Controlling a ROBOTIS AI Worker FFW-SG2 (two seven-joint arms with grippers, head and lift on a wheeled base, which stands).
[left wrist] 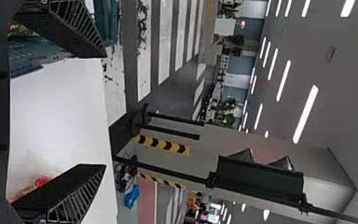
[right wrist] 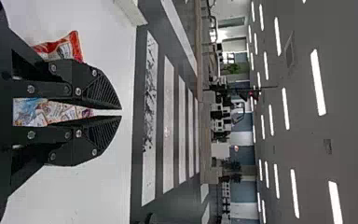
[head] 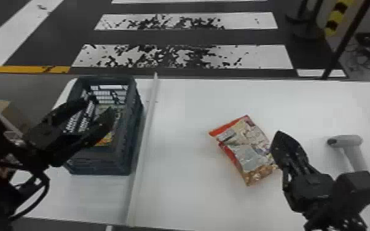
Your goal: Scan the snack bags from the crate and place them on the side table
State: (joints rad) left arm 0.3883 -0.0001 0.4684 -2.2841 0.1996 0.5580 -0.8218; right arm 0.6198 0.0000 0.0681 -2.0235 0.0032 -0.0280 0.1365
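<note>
Table [head: 187,199] is spanning foreground — crate [head: 135,129] is standing at left, packaging [head: 105,140] lying inside. Ridge [head: 144,147] is running front to back, just beside crate's right side. Snack bag [head: 246,147] is lying right of ridge, on table; scanner [head: 352,141] is resting farther right — apart from bag. Floor [head: 187,37] is extending behind table, pole [head: 347,40] rising there toward right.
</note>
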